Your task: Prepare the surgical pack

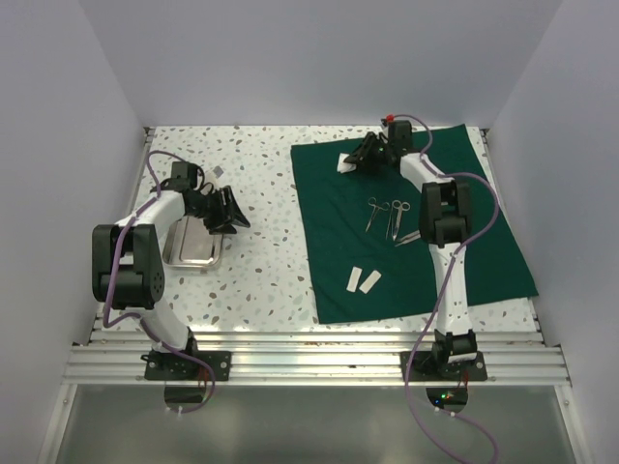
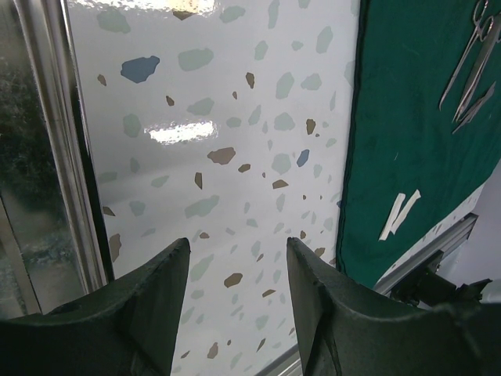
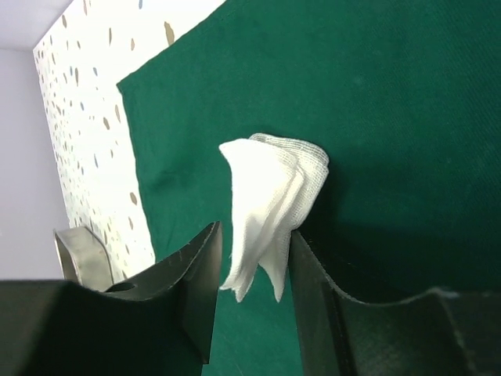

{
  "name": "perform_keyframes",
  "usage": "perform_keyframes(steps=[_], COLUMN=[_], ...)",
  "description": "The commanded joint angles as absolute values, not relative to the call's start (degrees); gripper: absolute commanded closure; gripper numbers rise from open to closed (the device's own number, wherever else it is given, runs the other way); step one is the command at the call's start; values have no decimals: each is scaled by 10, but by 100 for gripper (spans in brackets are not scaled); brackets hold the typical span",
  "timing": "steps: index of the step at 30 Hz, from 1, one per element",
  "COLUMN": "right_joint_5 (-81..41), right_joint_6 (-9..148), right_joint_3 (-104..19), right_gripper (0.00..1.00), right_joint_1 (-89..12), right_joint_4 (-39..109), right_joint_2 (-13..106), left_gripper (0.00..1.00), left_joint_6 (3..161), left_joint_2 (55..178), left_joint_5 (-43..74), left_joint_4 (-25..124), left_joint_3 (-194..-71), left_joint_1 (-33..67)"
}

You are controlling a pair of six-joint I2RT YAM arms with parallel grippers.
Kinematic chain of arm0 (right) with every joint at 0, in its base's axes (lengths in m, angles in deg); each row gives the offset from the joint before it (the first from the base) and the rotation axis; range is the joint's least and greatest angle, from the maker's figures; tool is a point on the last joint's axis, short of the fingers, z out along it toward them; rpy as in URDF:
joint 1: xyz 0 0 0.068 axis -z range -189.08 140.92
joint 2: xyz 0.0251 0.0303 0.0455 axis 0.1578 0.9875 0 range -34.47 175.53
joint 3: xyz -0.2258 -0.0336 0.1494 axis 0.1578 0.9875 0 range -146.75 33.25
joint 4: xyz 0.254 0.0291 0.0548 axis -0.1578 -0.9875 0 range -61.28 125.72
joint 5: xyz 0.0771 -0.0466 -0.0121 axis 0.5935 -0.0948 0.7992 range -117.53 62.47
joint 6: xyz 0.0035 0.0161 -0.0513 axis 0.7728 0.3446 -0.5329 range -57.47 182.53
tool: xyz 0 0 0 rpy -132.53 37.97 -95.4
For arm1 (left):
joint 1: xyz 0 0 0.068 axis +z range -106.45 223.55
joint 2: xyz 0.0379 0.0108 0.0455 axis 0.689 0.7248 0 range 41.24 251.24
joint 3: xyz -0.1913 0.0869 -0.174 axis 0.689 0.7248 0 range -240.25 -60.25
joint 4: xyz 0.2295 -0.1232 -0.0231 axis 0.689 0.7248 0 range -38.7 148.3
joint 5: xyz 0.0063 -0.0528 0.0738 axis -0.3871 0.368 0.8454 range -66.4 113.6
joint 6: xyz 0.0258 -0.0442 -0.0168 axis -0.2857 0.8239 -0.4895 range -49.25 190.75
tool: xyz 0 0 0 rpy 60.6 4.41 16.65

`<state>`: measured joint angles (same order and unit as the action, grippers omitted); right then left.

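Note:
The dark green drape (image 1: 464,261) lies spread on the right half of the table. On it are steel scissor-like instruments (image 1: 387,217) and two white gauze strips (image 1: 364,280). My right gripper (image 1: 360,159) is at the drape's far left part. A bunched white gauze (image 3: 270,188) stands between its jaws, resting against one finger with a gap to the other. The right gripper (image 3: 256,235) is open around it. The steel tray (image 1: 193,253) sits on the left, off the drape. My left gripper (image 1: 235,215) hovers open and empty just right of it over bare table (image 2: 237,247).
In the left wrist view I see the tray's rim (image 2: 82,196) at the left, the drape (image 2: 399,117) at the right with the instruments (image 2: 470,70) and the gauze strips (image 2: 399,213). White walls enclose the speckled table (image 1: 261,261). A metal rail (image 1: 309,358) runs along the near edge.

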<state>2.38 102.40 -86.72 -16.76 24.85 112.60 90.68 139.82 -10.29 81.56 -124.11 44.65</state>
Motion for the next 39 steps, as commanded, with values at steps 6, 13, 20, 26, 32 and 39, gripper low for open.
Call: perform_keyframes(steps=[6,13,20,26,32,39], right_joint_5=[-5,40,145,219,239,214], right_joint_6=[1059,1093,1120,1143,1164,1172], right_joint_3=[-899,-915,-758,-567,-446,-384], right_gripper=[72,100,100,100,100,100], right_joint_1=[-171,-170,-186,-239,-322,-381], right_joint_4=[246,251,354,462,519,539], right_joint_2=[1143,1106,963,814,717,671], left_gripper=[43,37,28,21,15,13], left_joint_6=[896,930,1031,1156,1265,1313], left_joint_2=[1402,1406,1375,1322,1285,1248], left_joint_5=[-111,-187,-290,-349,-378,-391], left_joint_4=[809,779,658,503,380,335], left_joint_3=[-1248,-1261,-1225,-1162,-1114,-1079], left_joint_1=[451,450,447,440,408,398])
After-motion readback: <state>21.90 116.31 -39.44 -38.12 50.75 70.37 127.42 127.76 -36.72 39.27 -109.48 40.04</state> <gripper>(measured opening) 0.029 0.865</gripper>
